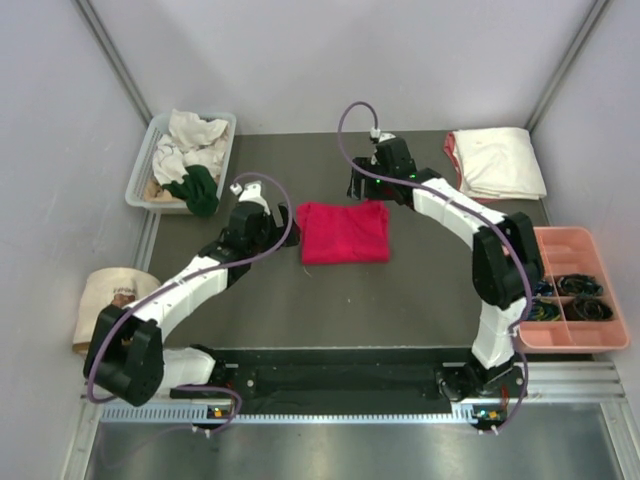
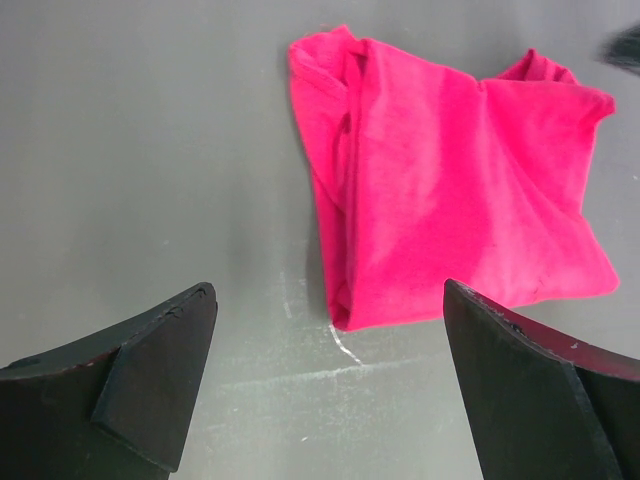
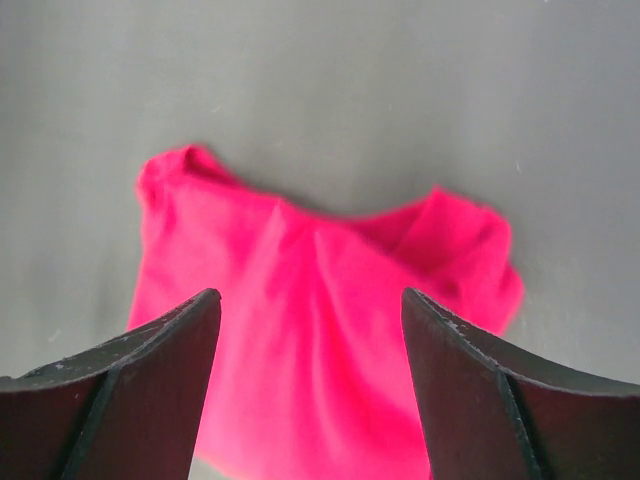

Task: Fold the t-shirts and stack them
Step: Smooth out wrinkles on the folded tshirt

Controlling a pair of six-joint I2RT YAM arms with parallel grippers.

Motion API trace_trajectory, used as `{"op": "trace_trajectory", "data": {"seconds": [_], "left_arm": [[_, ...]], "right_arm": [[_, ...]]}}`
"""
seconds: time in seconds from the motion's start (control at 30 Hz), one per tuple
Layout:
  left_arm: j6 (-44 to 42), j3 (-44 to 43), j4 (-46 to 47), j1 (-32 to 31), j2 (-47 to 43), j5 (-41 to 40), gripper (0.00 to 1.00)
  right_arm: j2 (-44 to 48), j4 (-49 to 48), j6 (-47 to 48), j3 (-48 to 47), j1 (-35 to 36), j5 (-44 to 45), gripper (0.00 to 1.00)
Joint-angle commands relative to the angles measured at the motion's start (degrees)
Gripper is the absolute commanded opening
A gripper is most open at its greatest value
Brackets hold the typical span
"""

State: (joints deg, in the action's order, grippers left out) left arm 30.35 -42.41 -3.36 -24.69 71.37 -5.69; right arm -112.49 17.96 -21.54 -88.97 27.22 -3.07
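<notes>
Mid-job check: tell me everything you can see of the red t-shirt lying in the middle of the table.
The red t-shirt is soft crimson-pink cloth, folded into a rough, slightly wrinkled rectangle with layered edges along one side. It lies flat on the dark grey table, between the two arms. The left gripper and right gripper hover open close by; neither touches it.

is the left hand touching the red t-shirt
Apart. The top view shows the open left hand hovering right at the left edge of the folded crimson t-shirt.
</notes>
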Motion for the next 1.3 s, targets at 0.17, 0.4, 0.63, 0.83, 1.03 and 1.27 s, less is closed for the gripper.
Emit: {"op": "trace_trajectory", "data": {"seconds": [0.17,0.4,0.63,0.83,1.03,1.27], "left_arm": [[1.9,-7.9,15.7,-1.3,12.6,12.3,0.99],[7.0,-10.6,25.7,-4.0,26.1,20.0,0.99],[8.8,-7.3,28.1,-5.6,27.9,19.5,0.99],[8.4,-4.5,27.6,-5.6,27.1,18.9,0.99],[7.8,-2.3,26.9,-5.6,26.4,18.4,0.99],[5.9,-0.6,24.1,-5.6,23.8,16.7,0.99]], "right_arm": [[17.0,-11.4,-4.6,18.9,-0.2,-4.7,0.73],[12.7,-13.9,-6.1,18.2,-0.2,-9.8,0.74],[7.6,-15.9,-6.8,16.5,-1.6,-11.9,0.74],[2.8,-16.3,-6.8,15.0,-4.1,-10.7,0.74],[-1.5,-15.0,-5.1,12.4,-5.3,-7.6,0.74],[0.4,-12.0,-3.0,11.7,-6.0,-2.5,0.74]]}}
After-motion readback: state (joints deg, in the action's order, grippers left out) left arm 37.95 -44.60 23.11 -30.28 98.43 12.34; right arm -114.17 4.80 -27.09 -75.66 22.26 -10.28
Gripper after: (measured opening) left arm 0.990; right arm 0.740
